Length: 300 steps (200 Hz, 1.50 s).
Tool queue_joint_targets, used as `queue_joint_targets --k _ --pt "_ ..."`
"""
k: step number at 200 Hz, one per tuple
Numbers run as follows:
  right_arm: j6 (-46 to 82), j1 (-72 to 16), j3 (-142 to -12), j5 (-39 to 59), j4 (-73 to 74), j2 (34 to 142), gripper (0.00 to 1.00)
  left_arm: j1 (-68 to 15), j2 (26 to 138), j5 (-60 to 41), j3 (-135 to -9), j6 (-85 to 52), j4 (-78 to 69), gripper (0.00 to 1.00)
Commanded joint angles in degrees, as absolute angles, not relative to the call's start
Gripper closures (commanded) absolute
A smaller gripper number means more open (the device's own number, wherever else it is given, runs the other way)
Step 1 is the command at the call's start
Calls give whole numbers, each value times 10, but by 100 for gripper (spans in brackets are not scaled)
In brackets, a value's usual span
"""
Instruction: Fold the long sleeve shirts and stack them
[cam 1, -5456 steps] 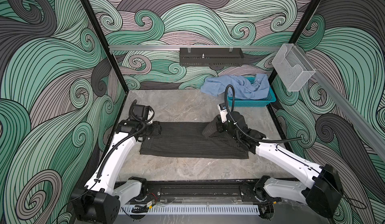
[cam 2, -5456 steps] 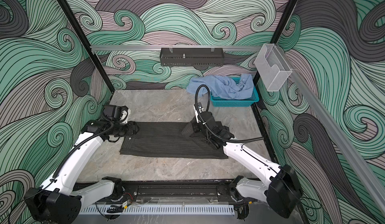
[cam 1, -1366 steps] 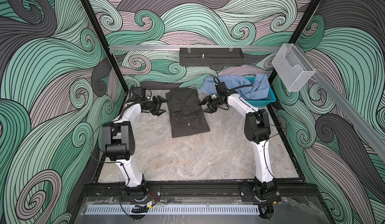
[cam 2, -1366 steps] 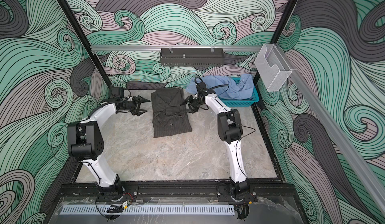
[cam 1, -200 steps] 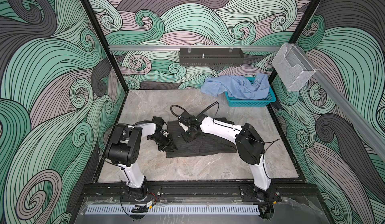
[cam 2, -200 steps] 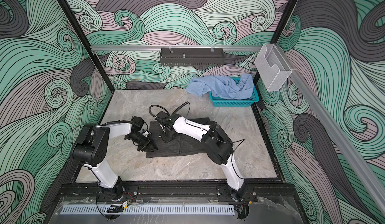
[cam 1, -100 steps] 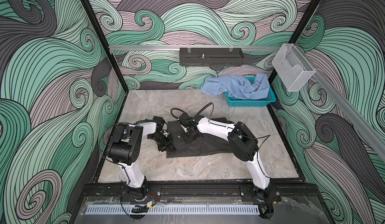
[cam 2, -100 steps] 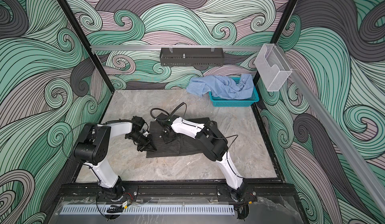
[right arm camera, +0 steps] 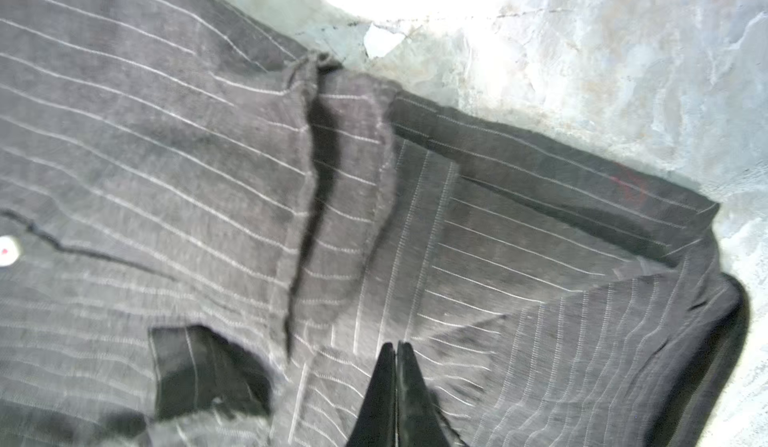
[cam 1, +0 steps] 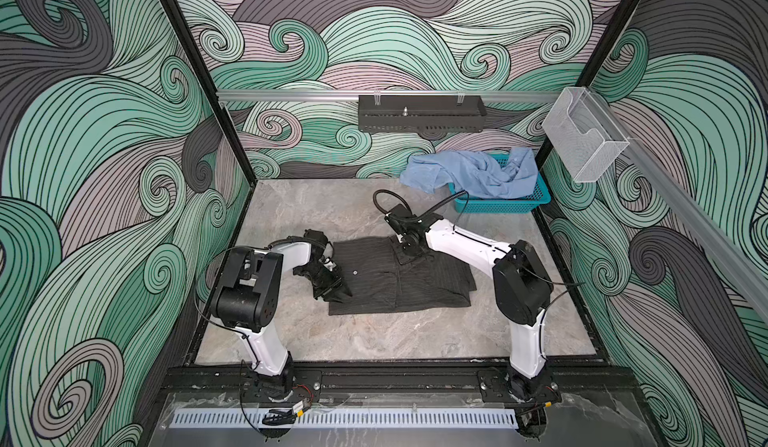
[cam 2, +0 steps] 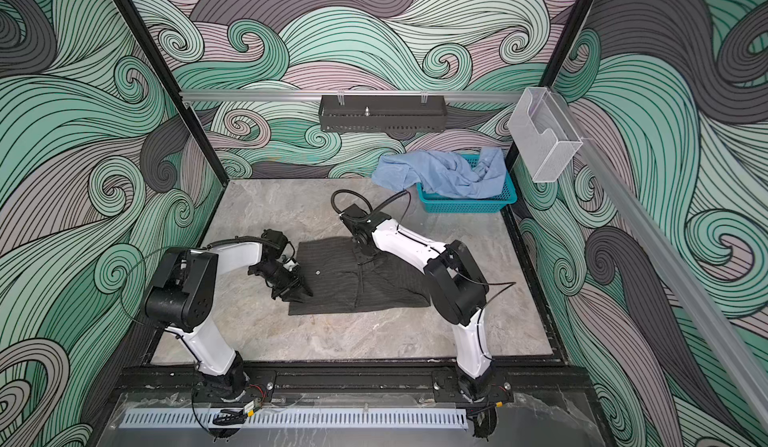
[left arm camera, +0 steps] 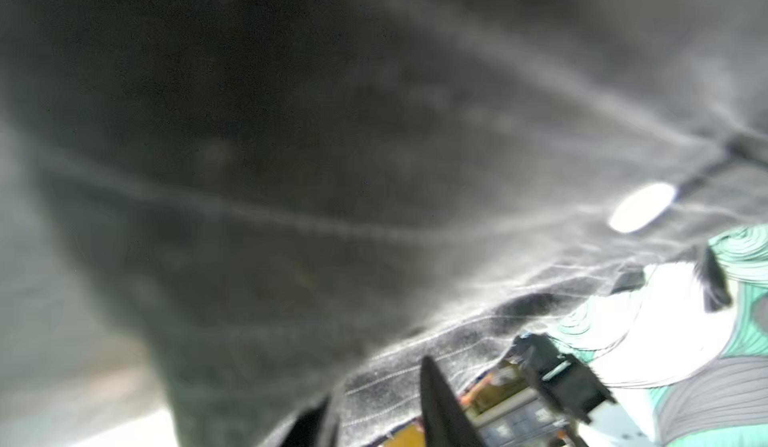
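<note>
The pinstriped charcoal shirt (cam 1: pixel 415 282) lies folded mid-counter (cam 1: pixel 374 332). A white button (cam 1: pixel 356 272) shows near its left end. The left fingers (cam 1: pixel 338 291) stand apart at that left edge with a raised fold between them, and blurred cloth blocks most of the left wrist view. The right fingers (right arm camera: pixel 384 386) are pressed together and touch the shirt near its far edge, while the right arm's white link crosses the shirt's far right corner. The light blue shirt (cam 1: pixel 478 174) is heaped in the teal basket (cam 1: pixel 498 207) at the far right corner, spilling over the rim.

Charcoal shirt (left arm camera: pixel 291 183) a close blur
</note>
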State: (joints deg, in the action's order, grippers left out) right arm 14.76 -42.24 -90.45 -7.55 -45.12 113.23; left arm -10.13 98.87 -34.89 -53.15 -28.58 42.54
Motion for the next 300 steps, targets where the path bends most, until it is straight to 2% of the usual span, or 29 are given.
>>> queue_joint_targets --k 1,30,64,132,181,252,300 --pt "154 -434 -899 3 -435 1108 90 -92 923 -351 -551 -283 417 52" --pt "194 -439 -912 55 -419 1135 87 -62 887 -355 -582 -285 427 43" --pt "244 -433 -891 74 -393 1173 86 -17 936 -361 -615 -227 455 38" --pt "328 -400 -800 93 -346 1195 87 -6 1017 -289 -642 -164 457 37" --pt "349 -394 -760 117 -321 1199 87 -7 1056 -284 -640 -135 432 37" --pt "355 -393 -749 147 -306 1199 88 -7 1124 -345 -635 -123 421 51" --pt "369 -393 -737 172 -286 1197 88 -7 1138 -348 -632 -120 426 57"
